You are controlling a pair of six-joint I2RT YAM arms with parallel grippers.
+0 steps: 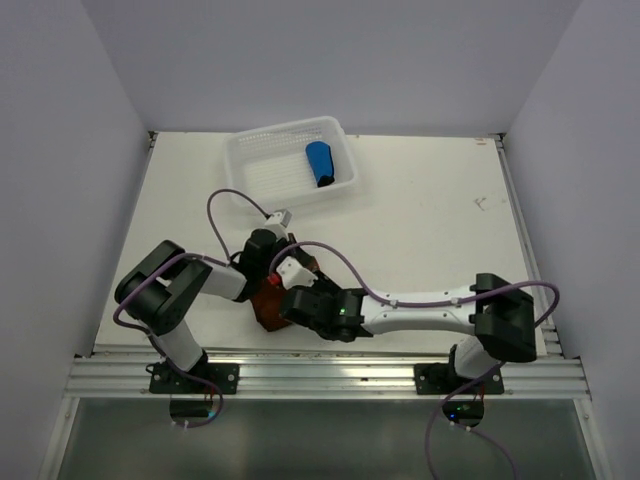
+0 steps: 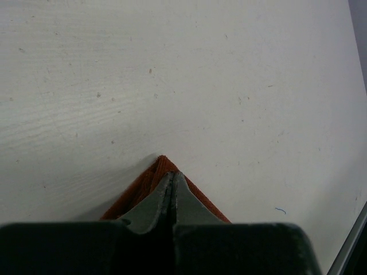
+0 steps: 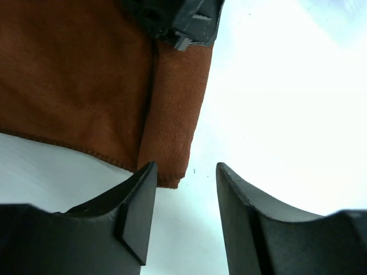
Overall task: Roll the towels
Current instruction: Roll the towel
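One rust-brown towel (image 3: 74, 74) corner is clamped in the left gripper (image 2: 172, 179); the right gripper (image 3: 186, 172) waits, jaws apart, the towel's rolled edge at 11 o'clock, lying 12-to-6.

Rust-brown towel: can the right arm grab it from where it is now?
Probably yes. The right gripper hangs open at the folded edge of the rust-brown towel, with nothing between them. The left gripper, shut on a corner farther off, does not seem to block it.
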